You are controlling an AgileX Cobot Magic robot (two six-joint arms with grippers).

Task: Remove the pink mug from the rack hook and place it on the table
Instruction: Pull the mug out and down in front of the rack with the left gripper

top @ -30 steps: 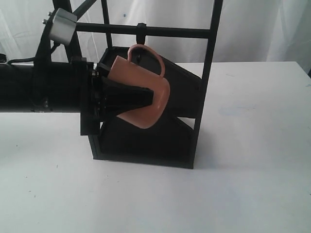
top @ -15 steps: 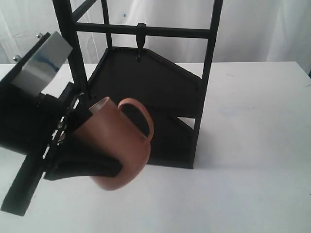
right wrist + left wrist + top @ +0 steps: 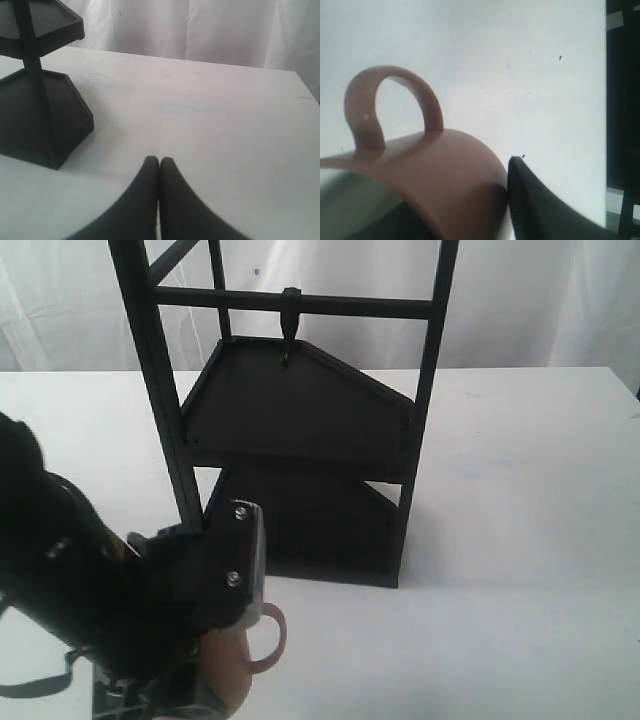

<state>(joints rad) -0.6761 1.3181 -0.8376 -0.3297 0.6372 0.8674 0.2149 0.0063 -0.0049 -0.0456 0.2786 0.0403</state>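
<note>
Our left gripper (image 3: 195, 685) sits low at the near left corner of the exterior view, clamped on the pink mug (image 3: 238, 682). In the left wrist view one black finger (image 3: 535, 210) presses against the mug's outer wall, and a dark shape lies inside the pale interior at the edge of the picture. We take it for the other finger but cannot be sure. Our right gripper (image 3: 159, 162) has its two fingertips pressed together with nothing between them, and it hovers above the table (image 3: 520, 540), well apart from the rack (image 3: 160, 390).

We count one mug, one rack, one hook and two grippers. The rack carries two angular black shelves: an upper one (image 3: 300, 410) and a lower one (image 3: 320, 530) that stands on the table. One thin crossbar (image 3: 350, 306) joins its posts, and the single rack hook (image 3: 289, 328) hangs from the middle of that bar.

The mug is off the hook, in front of the rack and to its left, tilted with its loop handle (image 3: 270, 635) towards the rack. It hangs close to the tabletop, but we cannot tell whether its base touches the surface.
</note>
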